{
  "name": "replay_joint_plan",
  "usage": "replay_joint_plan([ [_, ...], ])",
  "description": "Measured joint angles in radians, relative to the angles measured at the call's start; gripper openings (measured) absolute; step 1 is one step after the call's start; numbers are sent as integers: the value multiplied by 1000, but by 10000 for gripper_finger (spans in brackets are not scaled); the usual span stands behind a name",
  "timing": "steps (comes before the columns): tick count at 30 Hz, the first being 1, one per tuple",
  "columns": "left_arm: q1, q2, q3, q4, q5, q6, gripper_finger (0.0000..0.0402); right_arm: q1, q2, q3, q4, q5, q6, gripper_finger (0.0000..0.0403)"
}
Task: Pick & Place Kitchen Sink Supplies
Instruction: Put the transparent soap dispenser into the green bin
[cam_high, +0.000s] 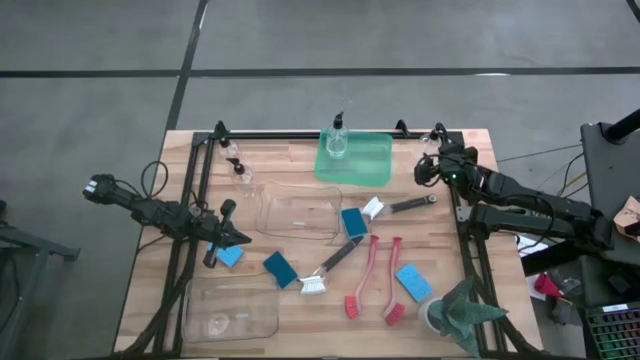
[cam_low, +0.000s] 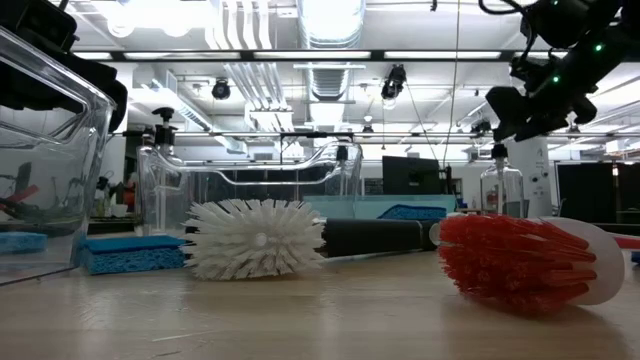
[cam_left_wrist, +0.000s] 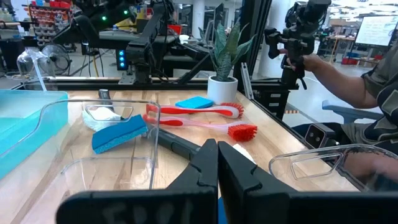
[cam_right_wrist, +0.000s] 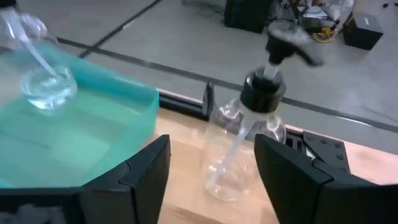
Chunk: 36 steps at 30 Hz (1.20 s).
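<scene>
My right gripper (cam_right_wrist: 211, 180) is open at the table's far right corner. Its fingers stand on either side of a clear pump bottle (cam_right_wrist: 239, 149), apart from it. The bottle (cam_high: 437, 138) stands upright on the table beside the green tray (cam_high: 370, 165), which holds another pump bottle (cam_high: 337, 142). Two more bottles (cam_high: 236, 160) stand at the far left. Blue sponges (cam_high: 281, 268), (cam_high: 353, 222), (cam_high: 412, 282), two red brushes (cam_high: 375, 285) and two black brushes (cam_high: 330, 265), (cam_high: 400, 207) lie mid-table. My left gripper (cam_high: 228, 240) is shut above a fourth sponge (cam_high: 230, 256).
A clear bin (cam_high: 295, 212) stands mid-table and another (cam_high: 232, 312) at the near left. A potted plant (cam_high: 462, 315) is at the near right corner. A person sits beyond the table (cam_left_wrist: 367, 93) in the left wrist view.
</scene>
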Motion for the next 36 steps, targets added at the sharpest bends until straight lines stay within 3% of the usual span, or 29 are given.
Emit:
replay_joint_plan([
  [10, 0, 0, 0, 0, 0, 0, 3, -2, 51, -40, 103, 98, -2, 305],
  [15, 0, 0, 0, 0, 0, 0, 3, -5, 78, -38, 190, 103, -47, 302],
  [27, 0, 0, 0, 0, 0, 0, 3, -68, 154, -56, 205, 148, -42, 295],
  [36, 0, 0, 0, 0, 0, 0, 3, -132, 154, -74, 298, 120, -61, 299],
])
